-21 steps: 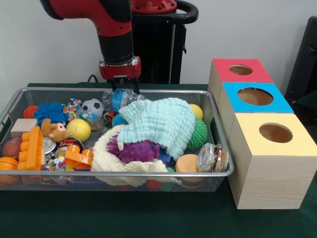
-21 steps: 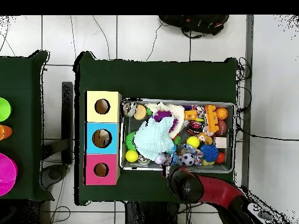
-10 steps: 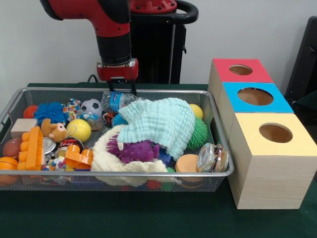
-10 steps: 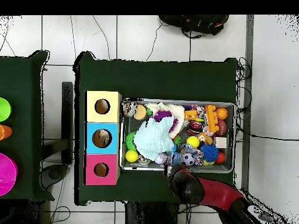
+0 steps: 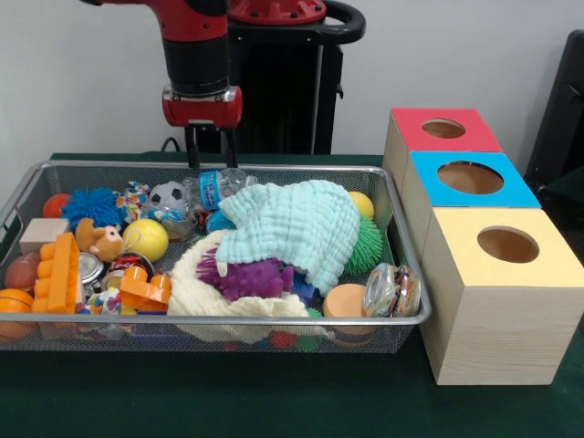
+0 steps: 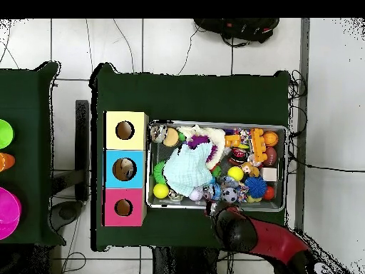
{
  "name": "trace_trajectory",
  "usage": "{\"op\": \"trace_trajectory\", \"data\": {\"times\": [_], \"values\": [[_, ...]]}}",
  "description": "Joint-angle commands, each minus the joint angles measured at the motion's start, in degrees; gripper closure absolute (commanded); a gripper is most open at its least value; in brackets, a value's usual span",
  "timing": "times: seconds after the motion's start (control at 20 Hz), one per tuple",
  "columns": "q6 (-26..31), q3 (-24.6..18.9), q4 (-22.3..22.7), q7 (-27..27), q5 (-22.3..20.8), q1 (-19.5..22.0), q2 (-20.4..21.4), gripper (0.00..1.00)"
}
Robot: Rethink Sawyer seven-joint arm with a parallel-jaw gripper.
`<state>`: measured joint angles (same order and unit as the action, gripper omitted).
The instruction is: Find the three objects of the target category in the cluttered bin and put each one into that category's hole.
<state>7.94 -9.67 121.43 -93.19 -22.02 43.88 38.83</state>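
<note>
While the claw [image 5: 209, 157] hangs open & empty at upper left-centre of frame, the clear plastic bottle [image 5: 217, 185] lies just below it at the wire bin [image 5: 274, 319] back rim, long axis approx. left-right.

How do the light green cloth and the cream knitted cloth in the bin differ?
The light green cloth has a flat quilted weave, while the cream knitted cloth looks thick and fuzzy. The green one lies on top of the pile toward the boxes' side; the cream one sits lower, against the bin's near wall. A purple spiky toy rests on the cream cloth, and the green cloth partly overlaps it. Both are soft, crumpled and hide things beneath.
</note>
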Motion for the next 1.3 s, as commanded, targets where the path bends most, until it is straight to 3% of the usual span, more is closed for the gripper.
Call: {"op": "trace_trajectory", "data": {"times": [0.05, 0.2, 0.7, 0.8, 0.9, 1.0, 1.1, 1.15, 1.25, 1.3], "values": [[17.3, -4.3, 2.1, -5.0, 8.4, -2.8, 14.5, 0.00], [25.9, -4.4, 1.2, -2.9, 11.8, -3.7, 19.0, 0.00], [15.1, -5.6, 4.8, -4.8, 11.5, -1.9, 15.6, 0.00], [10.9, -6.0, 3.7, -4.5, 9.8, -1.4, 12.0, 0.00], [5.0, -6.3, -0.9, -3.2, 7.1, -0.8, 2.9, 0.00], [2.1, -5.7, -3.5, -3.0, 5.8, -1.2, -1.2, 0.00], [-2.0, -1.7, -5.1, -5.8, 4.6, -4.5, -1.2, 0.00], [-4.8, 2.8, -6.3, -8.8, 4.7, -7.9, -1.2, 0.00], [1.8, 13.9, -7.2, -19.3, 12.5, -15.9, -1.6, 0.00], [4.2, 16.2, -6.7, -21.2, 15.4, -17.3, -1.7, 0.00]]}}
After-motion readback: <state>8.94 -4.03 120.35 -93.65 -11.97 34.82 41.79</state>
